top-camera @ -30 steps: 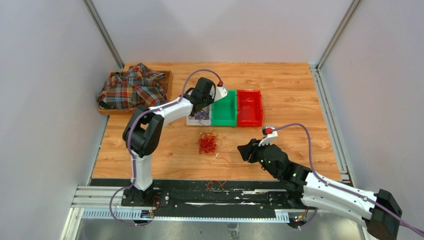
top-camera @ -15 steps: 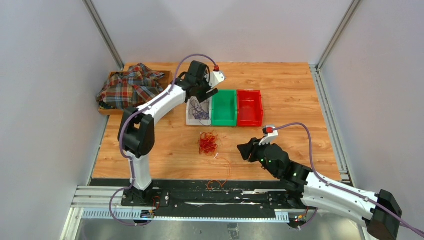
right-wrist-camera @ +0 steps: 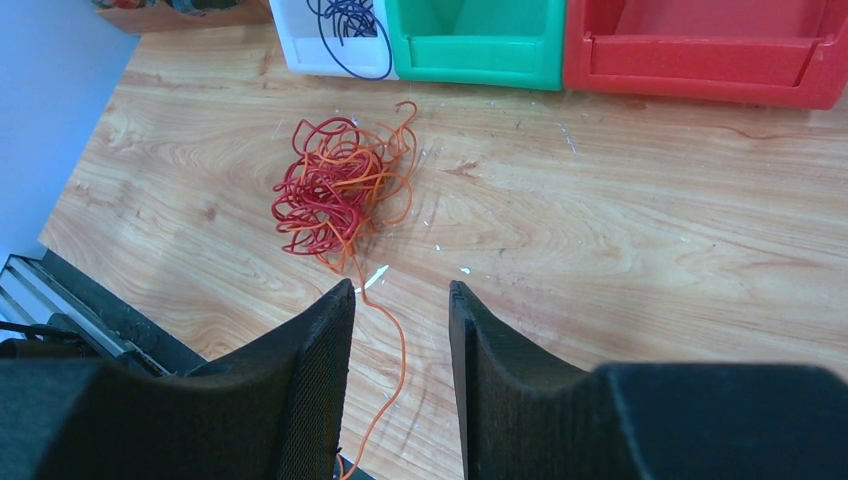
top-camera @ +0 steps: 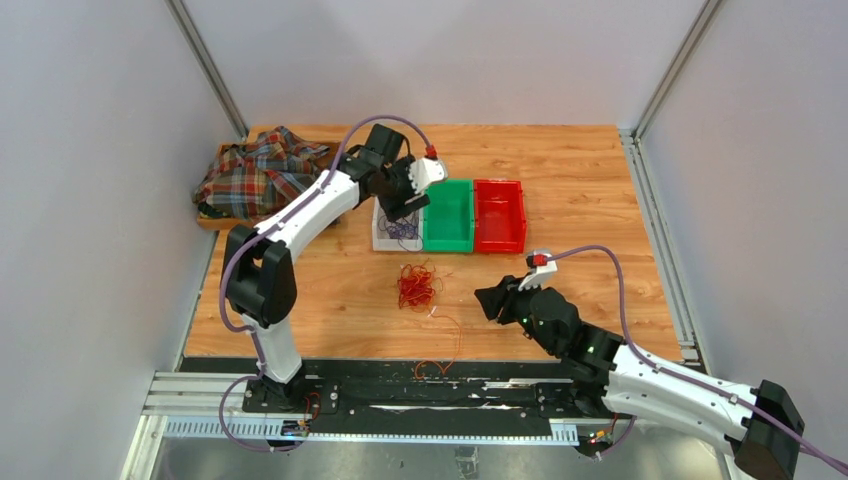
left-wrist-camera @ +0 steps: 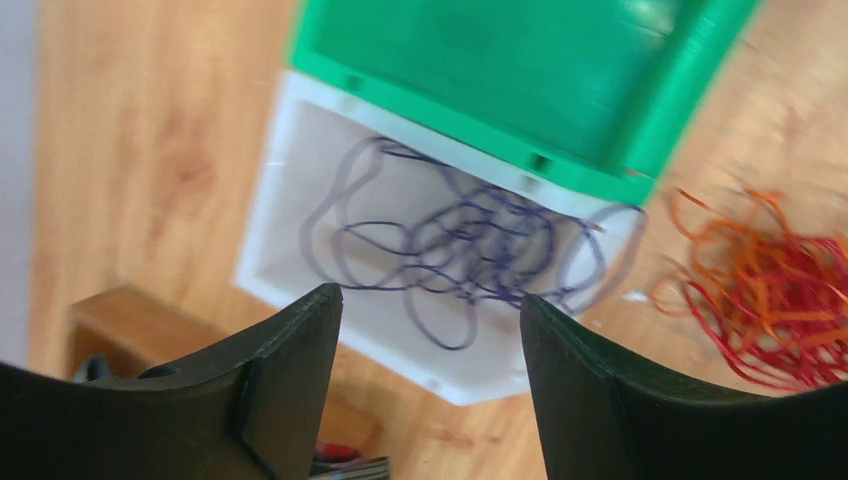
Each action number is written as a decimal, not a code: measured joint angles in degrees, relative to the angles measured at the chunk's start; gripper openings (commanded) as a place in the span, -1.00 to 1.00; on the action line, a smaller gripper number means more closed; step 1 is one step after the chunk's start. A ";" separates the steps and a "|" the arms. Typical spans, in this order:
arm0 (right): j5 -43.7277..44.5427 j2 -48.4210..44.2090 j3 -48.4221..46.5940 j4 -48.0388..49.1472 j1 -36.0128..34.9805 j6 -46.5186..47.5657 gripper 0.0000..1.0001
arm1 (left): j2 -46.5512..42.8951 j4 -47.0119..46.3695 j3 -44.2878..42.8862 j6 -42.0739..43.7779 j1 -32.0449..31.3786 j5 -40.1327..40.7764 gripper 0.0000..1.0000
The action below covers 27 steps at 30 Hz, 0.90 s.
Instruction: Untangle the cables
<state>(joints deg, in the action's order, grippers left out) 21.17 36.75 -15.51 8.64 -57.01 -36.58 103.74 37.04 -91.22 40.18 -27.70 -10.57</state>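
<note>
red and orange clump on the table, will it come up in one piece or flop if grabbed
Probably floppy: the clump is thin looping wire. It likely lifts as one, since red and orange strands interlace. The loose orange tail would probably drag behind.

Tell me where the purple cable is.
The purple cable lies coiled inside the white bin, leftmost of the bin row beside the green bin, under the open left gripper in its wrist view.

Glossy plastic green bin (top-camera: 447, 215), wood-grain table (top-camera: 590, 180), plaid cloth (top-camera: 262, 175)
</note>
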 measured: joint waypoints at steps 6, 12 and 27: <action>0.02 -0.35 0.00 0.00 0.00 0.02 -0.22 | -0.02 5.40 5.14 2.95 -1.46 -5.88 0.34; 0.00 -0.09 0.00 -0.04 0.00 0.02 -0.26 | 0.83 6.12 5.40 3.17 -2.01 -7.85 0.30; 0.04 -0.13 -1.90 -1.42 0.02 0.59 -0.38 | 4.00 -1.79 6.84 3.45 -2.01 -3.21 -0.79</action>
<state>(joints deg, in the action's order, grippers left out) 21.21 36.62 -17.41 7.22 -56.99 -35.99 107.74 35.24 -84.38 43.64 -29.71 -13.78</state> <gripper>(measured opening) 0.334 0.149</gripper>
